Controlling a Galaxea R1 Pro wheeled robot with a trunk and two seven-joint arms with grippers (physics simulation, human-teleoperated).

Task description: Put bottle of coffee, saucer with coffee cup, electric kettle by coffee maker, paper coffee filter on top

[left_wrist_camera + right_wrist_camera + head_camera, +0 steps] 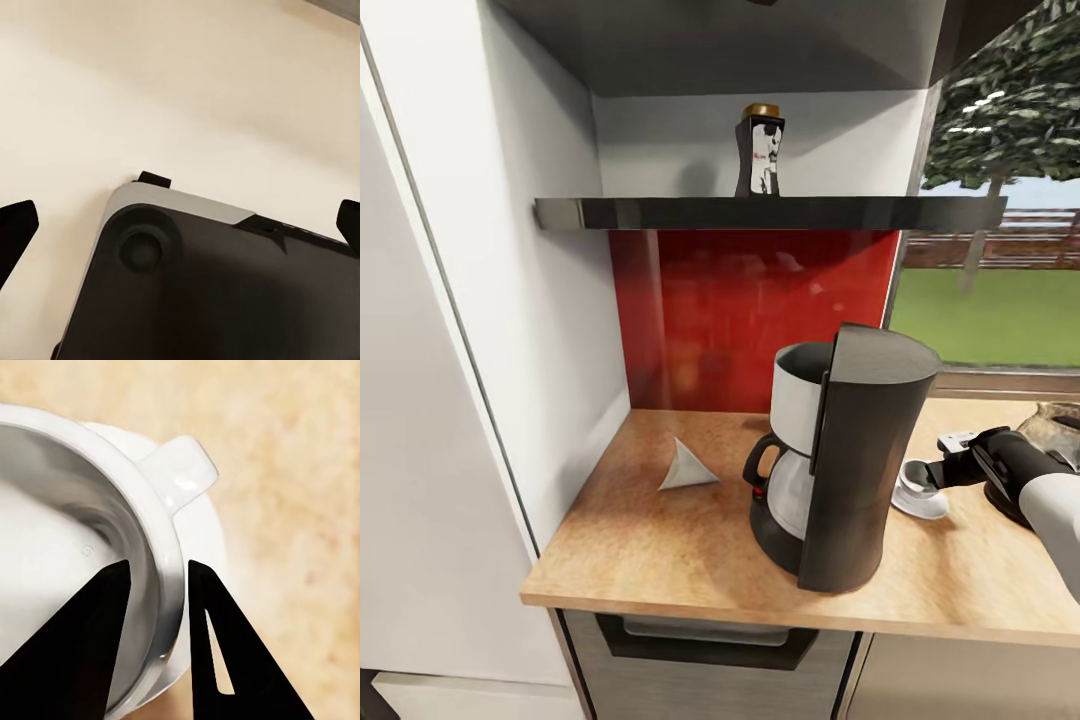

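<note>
The black and grey coffee maker (pixel 840 450) stands on the wooden countertop (pixel 660 550). To its left lies a white paper coffee filter (pixel 685 468). The dark bottle of coffee (pixel 760 150) with a gold cap stands on the black shelf (pixel 660 213) above. Right of the coffee maker, the white coffee cup (pixel 916 477) sits on the white saucer (pixel 925 505). My right gripper (pixel 934 472) is shut on the cup's rim (pixel 165 577), one finger (pixel 90 637) inside the cup and the other outside, near the handle (pixel 180 472). The saucer (pixel 214 547) lies beneath. My left gripper (pixel 180 225) is open.
A red backsplash (pixel 760 310) and a white cabinet wall (pixel 530 350) close off the counter's back and left. A dark mottled object (pixel 1065 425) sits at the far right behind my right arm. A drawer (pixel 710 640) lies below the counter edge. The left wrist view looks down on a dark robot part (pixel 202 292) over pale floor.
</note>
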